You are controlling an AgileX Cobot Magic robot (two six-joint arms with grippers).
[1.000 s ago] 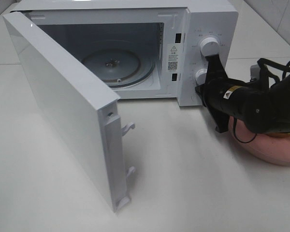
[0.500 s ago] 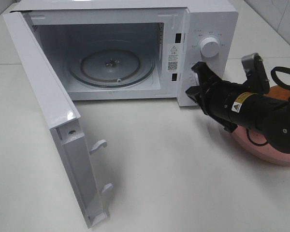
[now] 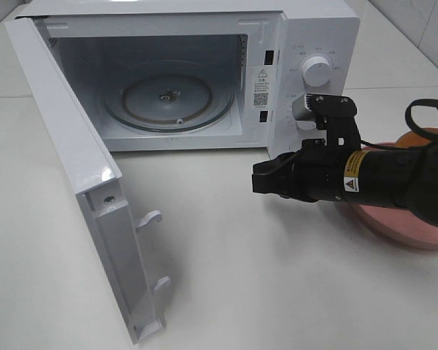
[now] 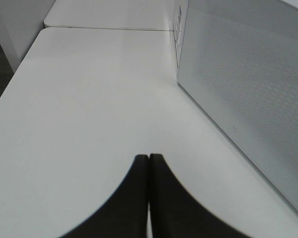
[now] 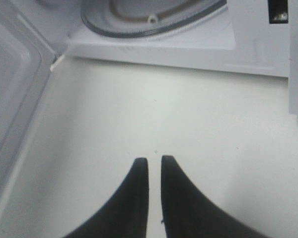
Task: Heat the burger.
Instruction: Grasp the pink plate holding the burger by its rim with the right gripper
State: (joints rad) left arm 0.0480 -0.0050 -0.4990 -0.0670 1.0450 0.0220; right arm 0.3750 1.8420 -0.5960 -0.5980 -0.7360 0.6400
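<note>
Only a brown-orange sliver of the burger (image 3: 418, 136) shows at the far right, behind my right arm, on a pink plate (image 3: 405, 232). The white microwave (image 3: 317, 25) stands with its door (image 3: 66, 146) swung wide and its glass turntable (image 3: 168, 100) bare. My right gripper (image 3: 257, 177) hovers low over the table in front of the oven's control panel, pointing left. In the right wrist view the right gripper (image 5: 154, 159) shows a narrow gap and nothing between its fingers. My left gripper (image 4: 148, 156) is shut and empty over the table beside the door's outer face (image 4: 248, 99).
Two round knobs (image 3: 316, 71) sit on the microwave's right panel, the lower one half hidden by my wrist camera. The open door reaches out to the table's front left. Bare white tabletop (image 3: 226, 277) lies between the door and the plate.
The door has swung further open. My right gripper has left the control panel, moved toward the camera and to the left in front of the oven, and its fingers have parted slightly.
</note>
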